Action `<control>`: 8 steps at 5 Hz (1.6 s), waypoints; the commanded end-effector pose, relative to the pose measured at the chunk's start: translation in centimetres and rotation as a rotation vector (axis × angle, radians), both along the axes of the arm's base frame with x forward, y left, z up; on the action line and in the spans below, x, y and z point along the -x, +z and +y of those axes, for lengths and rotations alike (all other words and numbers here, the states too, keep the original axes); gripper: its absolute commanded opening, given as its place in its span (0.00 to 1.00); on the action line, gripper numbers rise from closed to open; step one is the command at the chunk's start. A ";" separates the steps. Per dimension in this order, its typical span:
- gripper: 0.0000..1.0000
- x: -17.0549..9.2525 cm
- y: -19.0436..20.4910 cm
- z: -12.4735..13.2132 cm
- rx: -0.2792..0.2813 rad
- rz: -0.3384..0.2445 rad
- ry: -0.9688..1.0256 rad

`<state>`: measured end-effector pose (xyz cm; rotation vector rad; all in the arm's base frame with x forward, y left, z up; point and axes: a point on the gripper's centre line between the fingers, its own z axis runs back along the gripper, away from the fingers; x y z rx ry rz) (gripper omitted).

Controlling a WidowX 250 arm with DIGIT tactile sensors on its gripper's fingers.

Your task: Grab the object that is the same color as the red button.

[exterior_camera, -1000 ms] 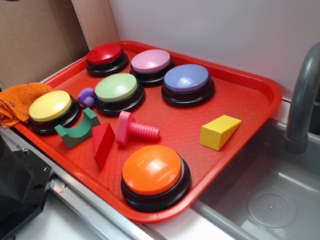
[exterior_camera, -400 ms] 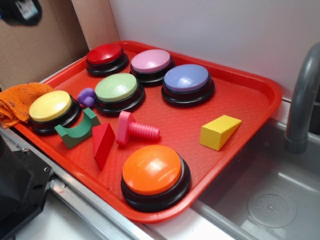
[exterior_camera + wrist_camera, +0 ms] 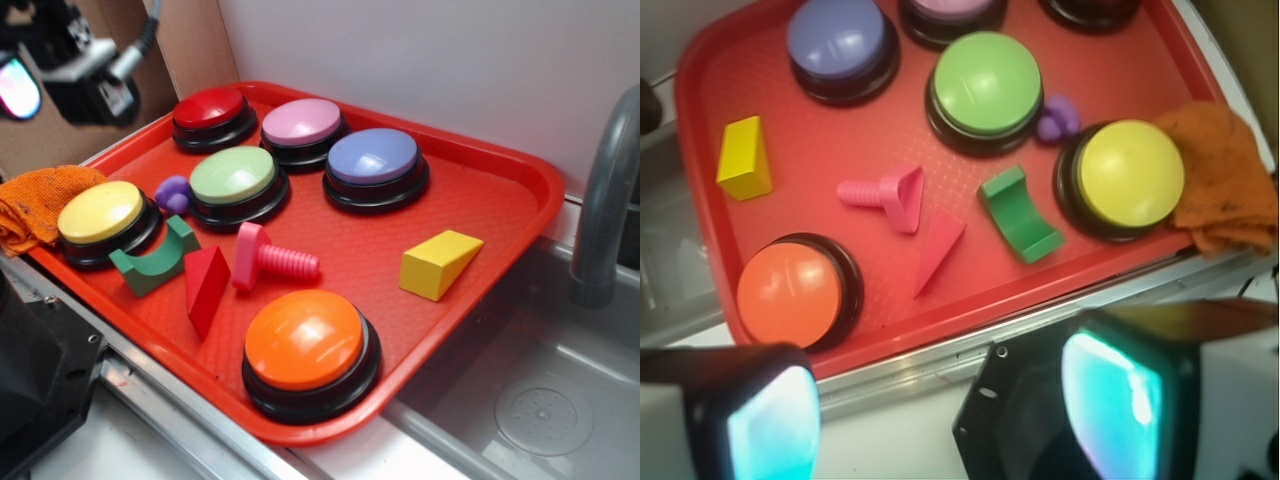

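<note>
1. While my gripper (image 3: 60,75) hangs high at the upper left of the exterior view, above the tray's far left corner, its two fingers stand wide apart and hold nothing; the wrist view shows both pads (image 3: 1110,395) spread at the bottom edge, well clear of everything.
2. The small red wedge block (image 3: 205,285) lies on the red tray (image 3: 500,215), near its front left edge. It sits between a green arch block (image 3: 155,262) and a pink ribbed bolt (image 3: 268,258), close to both, with nothing resting on it.
3. The red button (image 3: 210,115) stands at the tray's far left corner, well apart from the wedge.
4. An orange button (image 3: 308,350) sits just beside the wedge toward the front; a yellow button (image 3: 100,218) and a green button (image 3: 235,182) stand behind it.
5. The wedge looks matte and solid, almost matching the tray's pebbled surface. The buttons are glossy domes on black bases.
6. A crumpled orange cloth (image 3: 35,205) overhangs the tray's left rim.
</note>
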<state>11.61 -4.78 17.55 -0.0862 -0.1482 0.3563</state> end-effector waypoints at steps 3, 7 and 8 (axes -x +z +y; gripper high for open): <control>1.00 -3.7 -7.7 0.5 -0.028 -0.018 0.214; 1.00 -5.1 -14.9 1.3 -0.014 0.088 0.161; 0.95 -5.3 -15.4 1.4 -0.008 0.099 0.156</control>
